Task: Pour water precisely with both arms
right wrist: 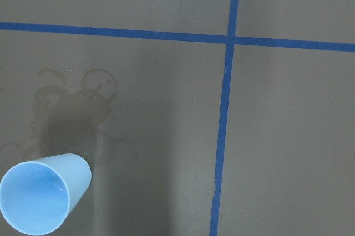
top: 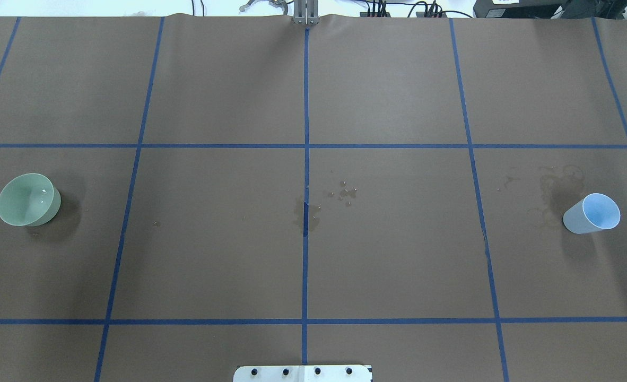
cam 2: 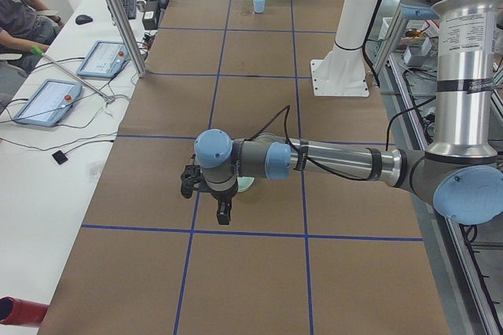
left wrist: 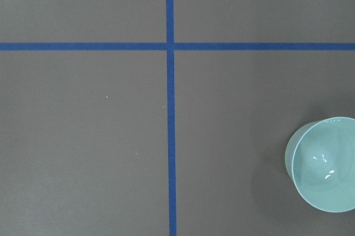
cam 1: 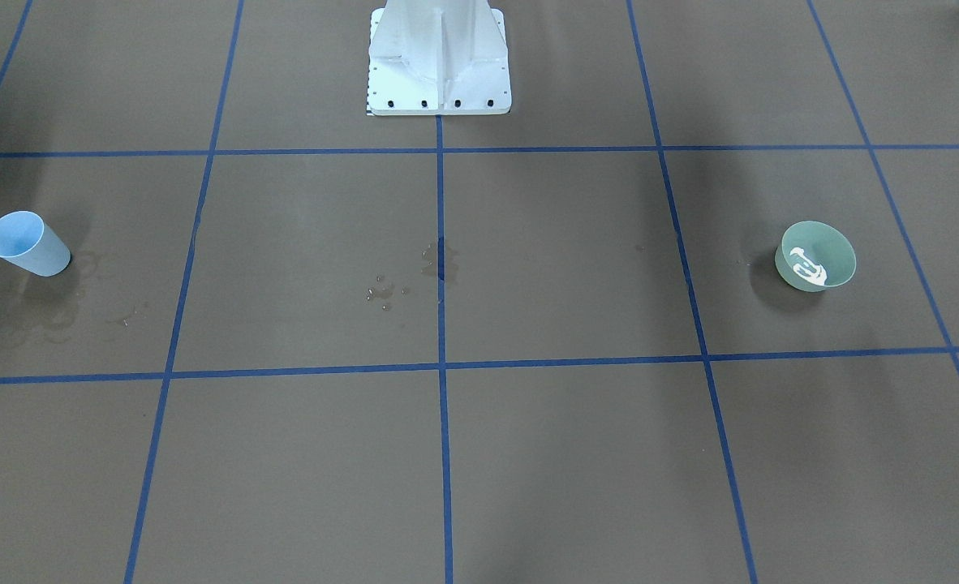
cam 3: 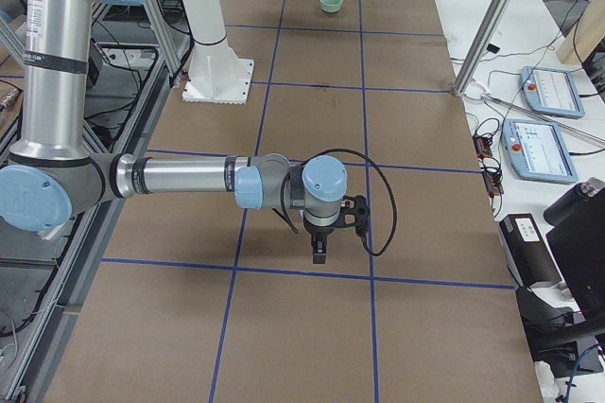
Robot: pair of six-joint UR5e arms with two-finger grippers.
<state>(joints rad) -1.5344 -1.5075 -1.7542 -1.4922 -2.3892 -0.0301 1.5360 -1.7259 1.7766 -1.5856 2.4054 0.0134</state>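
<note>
Hanging from the near end of the left arm (cam 2: pixel 338 163), the left gripper (cam 2: pixel 223 214) points down over the table (top: pixel 212 239), high above and to one side of a green bowl (top: pixel 28 199) that peeks out from behind the wrist in the left side view. Whether its fingers are wide or narrow cannot be told from that angle. The right gripper (cam 3: pixel 319 252), on the outstretched right arm (cam 3: pixel 180 178), also points down, and its opening cannot be judged either.

The bowl sits at 9 o'clock on the table in the overhead view, and a blue cup (top: pixel 592 213) stands at 3 o'clock, well apart from it. In the left wrist view the bowl lies at 4 o'clock; in the right wrist view the cup lies at 7 o'clock. Water (left wrist: pixel 326 167) shows as bright glints inside the bowl. More lies as small drops (top: pixel 345 193) and a dark wet patch near the table's middle. Faint ring marks (right wrist: pixel 77 97) stain the paper at 12 o'clock from the cup in the right wrist view.

Brown paper covers the table, crossed by blue tape lines (top: pixel 305 265). A white pedestal (cam 1: pixel 439 57) is bolted at the robot's edge. Beside the table runs a white bench (cam 2: pixel 31 162) with two tablets (cam 2: pixel 106 58) and a keyboard (cam 2: pixel 127 1). A person (cam 2: pixel 16 12) sits at its far end.
</note>
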